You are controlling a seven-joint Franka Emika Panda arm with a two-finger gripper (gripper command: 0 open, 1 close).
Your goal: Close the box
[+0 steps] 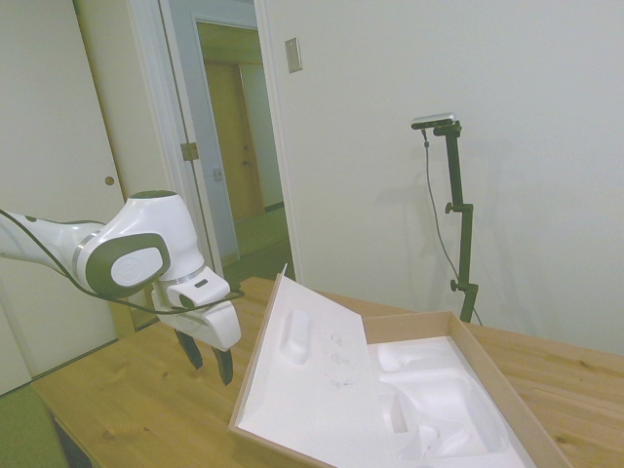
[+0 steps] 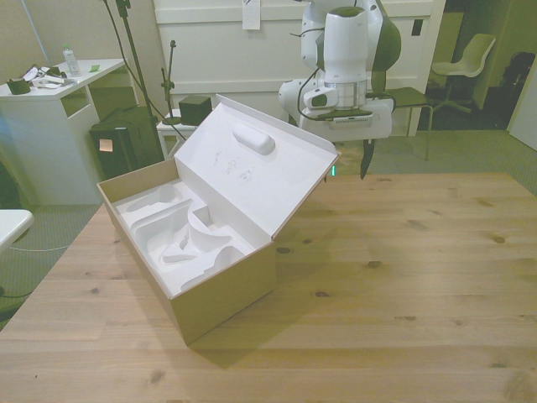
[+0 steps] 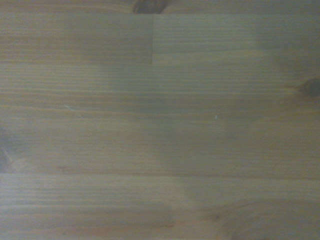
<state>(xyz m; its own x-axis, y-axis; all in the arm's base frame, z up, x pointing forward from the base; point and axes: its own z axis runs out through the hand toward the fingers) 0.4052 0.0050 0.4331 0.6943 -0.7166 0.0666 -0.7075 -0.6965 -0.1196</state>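
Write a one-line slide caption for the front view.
Open cardboard box on a wooden table, lid raised, with the robot gripper behind it.

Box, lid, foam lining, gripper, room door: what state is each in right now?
box: open, resting on the table.
lid: raised, tilted back on its hinge.
foam lining: in place, recesses empty.
gripper: open, holding nothing, beside the lid, apart from it.
door: open.
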